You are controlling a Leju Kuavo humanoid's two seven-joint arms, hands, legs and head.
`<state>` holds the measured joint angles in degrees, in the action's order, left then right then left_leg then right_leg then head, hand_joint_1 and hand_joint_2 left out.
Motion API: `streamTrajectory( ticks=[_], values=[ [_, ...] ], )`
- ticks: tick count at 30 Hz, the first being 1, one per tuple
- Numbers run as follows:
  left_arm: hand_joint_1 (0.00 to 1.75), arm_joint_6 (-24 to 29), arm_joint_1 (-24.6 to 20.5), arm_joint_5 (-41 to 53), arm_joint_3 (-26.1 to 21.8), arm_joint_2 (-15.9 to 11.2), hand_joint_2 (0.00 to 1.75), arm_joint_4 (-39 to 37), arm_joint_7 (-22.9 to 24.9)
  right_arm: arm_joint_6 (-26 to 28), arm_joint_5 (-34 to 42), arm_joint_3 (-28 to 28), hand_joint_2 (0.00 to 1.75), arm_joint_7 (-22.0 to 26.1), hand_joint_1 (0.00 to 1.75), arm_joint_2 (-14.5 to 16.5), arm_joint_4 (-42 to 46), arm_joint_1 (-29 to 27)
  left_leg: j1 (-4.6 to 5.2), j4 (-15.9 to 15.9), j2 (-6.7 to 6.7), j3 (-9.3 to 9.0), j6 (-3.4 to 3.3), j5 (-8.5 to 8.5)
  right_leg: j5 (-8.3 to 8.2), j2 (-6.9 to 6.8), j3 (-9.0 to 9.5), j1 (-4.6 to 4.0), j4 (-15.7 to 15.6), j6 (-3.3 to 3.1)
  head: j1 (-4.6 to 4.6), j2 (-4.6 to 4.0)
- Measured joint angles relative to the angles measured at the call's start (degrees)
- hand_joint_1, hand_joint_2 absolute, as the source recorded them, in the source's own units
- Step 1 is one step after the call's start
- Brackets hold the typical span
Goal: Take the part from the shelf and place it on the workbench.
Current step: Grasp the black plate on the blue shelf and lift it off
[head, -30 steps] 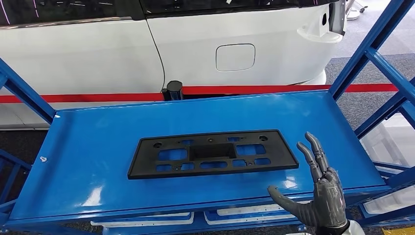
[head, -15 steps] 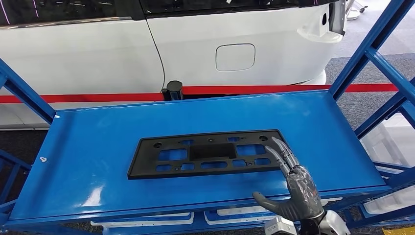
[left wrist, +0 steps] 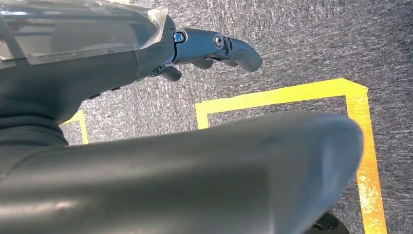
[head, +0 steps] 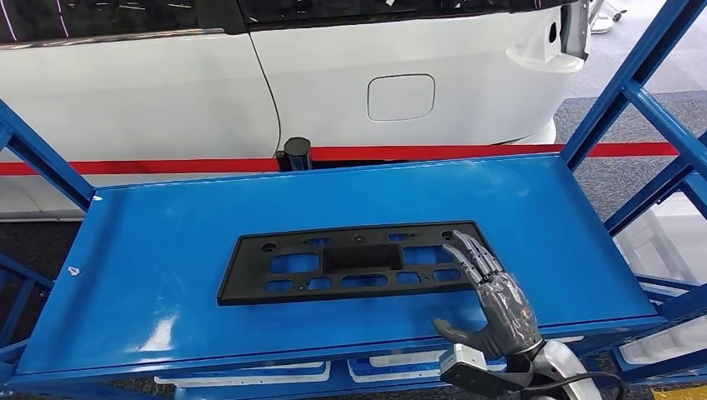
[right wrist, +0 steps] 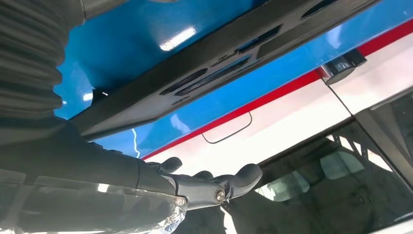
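A flat black plastic part (head: 350, 262) with several cut-outs lies in the middle of the blue shelf (head: 167, 250). My right hand (head: 492, 300) reaches over the part's right end with its fingers (head: 471, 254) stretched out above it and the thumb apart near the shelf's front edge; it holds nothing. In the right wrist view the part (right wrist: 204, 73) runs as a dark bar on the blue surface beyond my fingers (right wrist: 219, 187). My left hand (left wrist: 209, 48) hangs over grey carpet, holding nothing, fingers loosely bent.
Blue frame posts (head: 621, 83) rise at the shelf's right and left (head: 42, 162). Behind the shelf stands a white car (head: 333, 75) with a red barrier belt in front of it (head: 467, 152). Yellow tape lines (left wrist: 292, 95) mark the grey floor.
My right hand has moved left and forward from beside the part's right end to over it, fingers now lying above the part's right edge.
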<state>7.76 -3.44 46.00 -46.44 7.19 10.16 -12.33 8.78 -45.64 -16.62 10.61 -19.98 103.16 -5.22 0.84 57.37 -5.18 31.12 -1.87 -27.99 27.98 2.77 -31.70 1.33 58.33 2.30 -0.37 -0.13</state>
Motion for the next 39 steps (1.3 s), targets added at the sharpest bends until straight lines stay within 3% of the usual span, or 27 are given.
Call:
streamTrajectory(
  ticks=[21, 35, 36, 39],
  values=[
    [0.00, 0.7, -0.6, 0.2, 0.0, 0.0, 0.00, 0.1, 0.6, 3.3, -13.5, -2.6, 1.75, -8.0, 0.00, 0.1, -10.1, 8.4, 0.00, 0.0, 0.01, -0.02, 0.00, 0.01, -0.01, 0.00, 0.01, 0.00, 0.0, 0.01, 0.01, 0.00],
    [0.00, 0.7, -0.9, 0.4, 0.2, 0.0, 0.00, 0.1, 1.0, 1.7, -14.2, -4.1, 1.75, -7.7, 0.10, 2.9, -16.1, 13.1, 0.00, 0.0, 0.01, -0.06, 0.00, 0.02, -0.02, 0.01, 0.04, 0.00, 0.0, 0.01, 0.00, 0.00],
    [0.00, 0.7, -0.9, 0.4, 0.2, 0.0, 0.00, 0.1, 1.0, 1.7, -14.2, -4.2, 1.75, -7.7, 0.19, 3.0, -16.3, 13.3, 0.00, 0.0, 0.01, -0.07, 0.00, 0.02, -0.02, 0.01, 0.04, 0.00, 0.0, 0.01, 0.01, 0.00],
    [0.00, 0.7, -1.0, 0.4, 0.3, 0.0, 0.00, 0.1, 1.0, 1.6, -14.2, -4.3, 1.75, -7.7, 1.14, 3.2, -16.9, 13.7, 0.00, 0.0, 0.01, -0.07, 0.00, 0.02, -0.02, 0.01, 0.05, 0.00, 0.0, 0.01, 0.01, 0.00]
  ],
)
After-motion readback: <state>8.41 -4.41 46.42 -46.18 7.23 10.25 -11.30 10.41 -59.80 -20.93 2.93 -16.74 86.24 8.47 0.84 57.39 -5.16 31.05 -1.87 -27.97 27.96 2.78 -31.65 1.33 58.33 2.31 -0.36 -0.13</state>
